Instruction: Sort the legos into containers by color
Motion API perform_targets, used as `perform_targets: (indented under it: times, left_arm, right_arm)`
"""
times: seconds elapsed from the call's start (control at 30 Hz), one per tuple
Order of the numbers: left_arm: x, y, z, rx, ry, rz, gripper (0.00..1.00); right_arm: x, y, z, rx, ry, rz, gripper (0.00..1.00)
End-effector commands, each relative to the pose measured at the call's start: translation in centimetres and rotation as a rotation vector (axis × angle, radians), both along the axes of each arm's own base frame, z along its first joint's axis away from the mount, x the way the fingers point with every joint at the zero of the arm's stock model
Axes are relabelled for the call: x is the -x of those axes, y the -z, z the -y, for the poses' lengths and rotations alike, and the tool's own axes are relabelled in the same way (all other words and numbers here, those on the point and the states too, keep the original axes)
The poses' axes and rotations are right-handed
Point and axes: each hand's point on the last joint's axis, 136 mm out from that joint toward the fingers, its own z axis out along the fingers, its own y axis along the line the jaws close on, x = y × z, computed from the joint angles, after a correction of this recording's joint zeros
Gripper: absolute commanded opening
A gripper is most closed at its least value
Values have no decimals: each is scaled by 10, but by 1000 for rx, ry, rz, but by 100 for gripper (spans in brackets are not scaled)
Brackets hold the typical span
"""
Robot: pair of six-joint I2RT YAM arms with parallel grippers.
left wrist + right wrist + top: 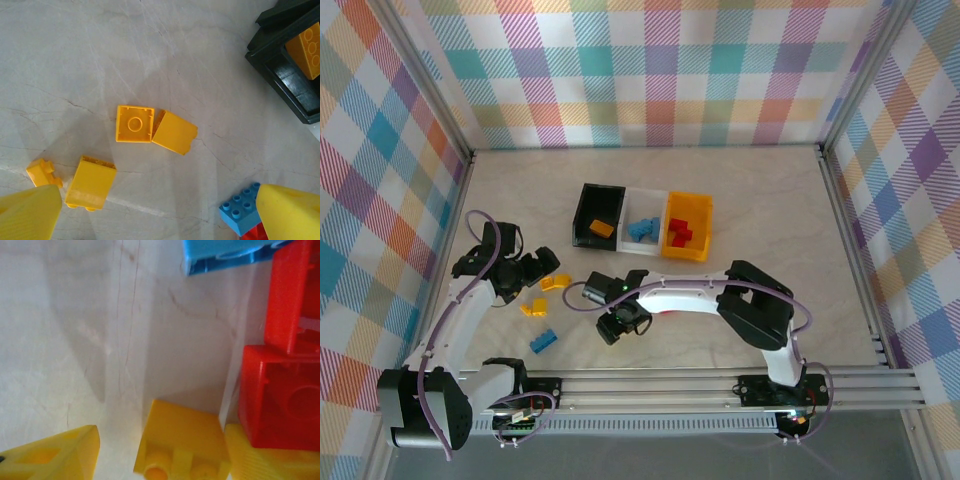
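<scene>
Three containers stand in a row: a black bin (588, 205) holding an orange lego (601, 228), a white bin (642, 200) with blue legos (642, 230), and a yellow-orange bin (687, 250) with red legos (681, 232). My left gripper (542, 265) (160, 192) is open above several loose yellow legos (134, 124) (90, 181), with a blue lego (240, 208) by its right finger. My right gripper (620, 322) (162, 432) is low over the table and open. A yellow lego (182, 445) lies between its fingers, against the right one, with a gap to the left one.
Red legos (282, 395) and a blue lego (225, 252) lie close beside my right gripper. Another blue lego (543, 341) rests near the front rail (720, 385). Checked walls enclose the table on three sides.
</scene>
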Motion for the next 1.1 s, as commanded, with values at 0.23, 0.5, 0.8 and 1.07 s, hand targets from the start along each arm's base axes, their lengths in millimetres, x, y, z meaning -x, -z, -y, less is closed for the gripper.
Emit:
perform_targets:
  times: [0.23,0.5,0.8,1.07]
  left_arm:
    - [-1,-7,0,-5,12,20,100]
    - [-1,-5,1,1,10,21,100]
    - [-1,-6,0,1,8,22,100]
    - [-1,-4,0,3,4,19,100]
  right_arm:
    - [-9,1,1,27,8,44,62]
    - [2,-2,11,43,12,46,60]
    - [3,-13,7,27,3,73,35]
    - [-13,-70,3,-58,-3,159,35]
